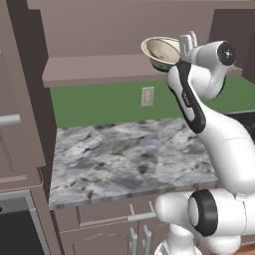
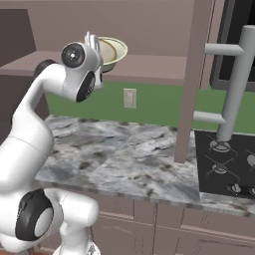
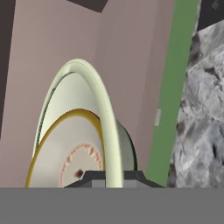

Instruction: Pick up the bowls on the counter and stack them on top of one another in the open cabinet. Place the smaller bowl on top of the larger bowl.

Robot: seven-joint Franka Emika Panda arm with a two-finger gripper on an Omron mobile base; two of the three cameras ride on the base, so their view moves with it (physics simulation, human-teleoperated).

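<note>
Fingertips of the hand [image 1: 183,49] pinch the flared rim of the larger bowl [image 1: 159,52], closed on it, with the bowl raised in front of the open cabinet [image 1: 99,69], just above its shelf board. The smaller bowl [image 3: 72,153] sits nested inside the larger bowl. Both bowls hang well above the counter [image 1: 124,154].

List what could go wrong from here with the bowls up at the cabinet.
1. The gripper sits right at the rim of the larger bowl, which looks tilted above the open cabinet's shelf; a release now might drop or tip it.
2. The smaller bowl lies loose inside the larger one, so a jolt could slide it out.
3. The stack is near the shelf's front edge; a nudge could send it onto the counter.
</note>
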